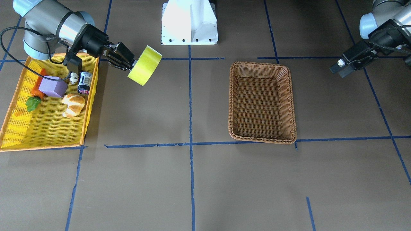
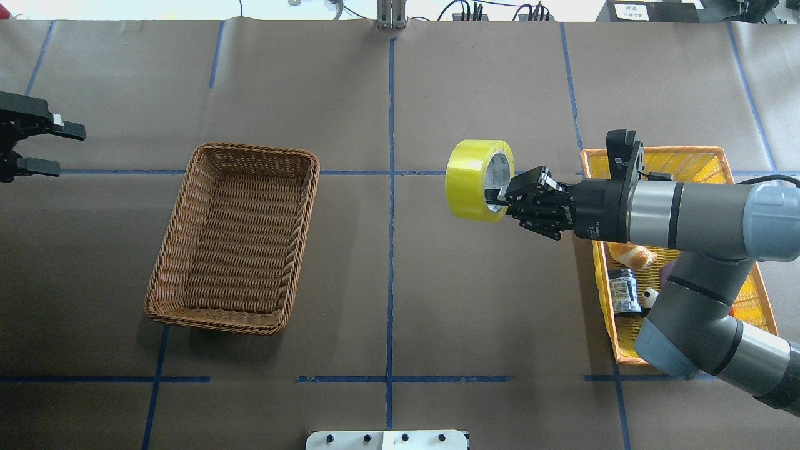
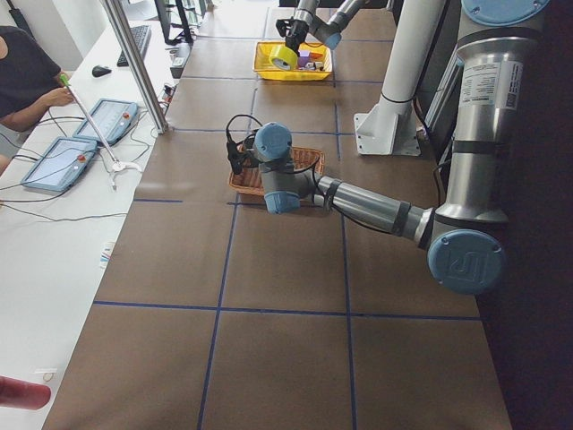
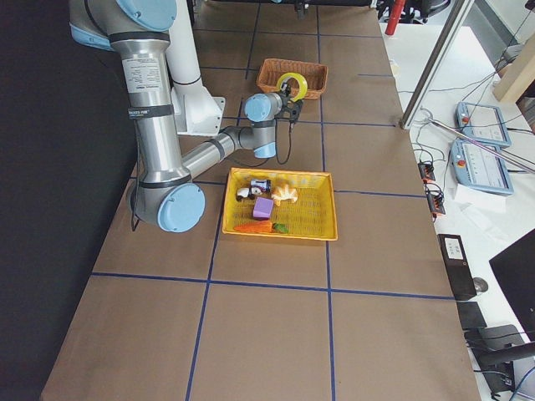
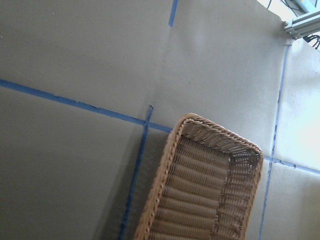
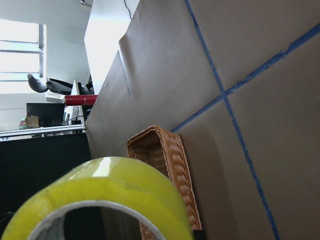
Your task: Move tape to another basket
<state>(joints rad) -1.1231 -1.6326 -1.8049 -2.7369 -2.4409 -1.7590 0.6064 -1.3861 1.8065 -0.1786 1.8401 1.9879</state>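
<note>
Robotics lab: blue-gridded table (image 2: pixel 437 300), teach pendants (image 3: pixel 106 121), seated operator (image 3: pixel 22 72).

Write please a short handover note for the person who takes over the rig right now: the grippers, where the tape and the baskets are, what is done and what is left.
Right gripper: jaws shut on the tape, which it holds in the air on its edge.
Left gripper: open, empty, off to the side of the wicker basket.
Tape: out of the yellow basket, over the bare table between the two baskets, not yet over the wicker one.
Wicker basket: empty.
Done: pick-up and lift-out.
Left: carry the tape across to the wicker basket, lower it in, open the jaws, pull back.
</note>
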